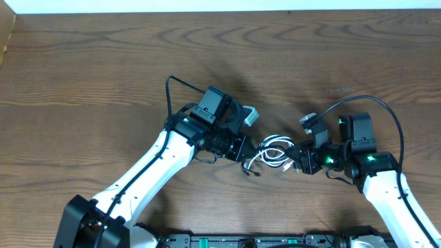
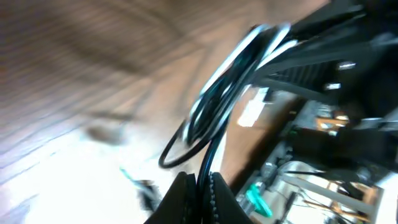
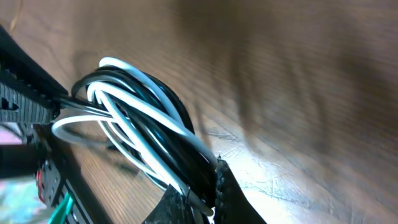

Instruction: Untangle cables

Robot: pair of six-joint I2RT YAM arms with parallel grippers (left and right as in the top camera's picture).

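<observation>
Left gripper (image 1: 246, 154): jaws pressed together on a black strand at the near end of the bundle. Cable bundle (image 1: 273, 153): black and white loops coiled together over the wooden table (image 1: 103, 62), directly between both grippers, long axis running from one to the other. Right gripper (image 1: 295, 160): jaws pinching the coil's opposite end. Neither arm is nearer. Likely next move: drawing together along that axis.

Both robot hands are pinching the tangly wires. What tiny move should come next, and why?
Probably ease the left gripper slowly toward the right gripper. Both seem shut on the cable bundle, whose black and white loops lie wound together between them.
</observation>
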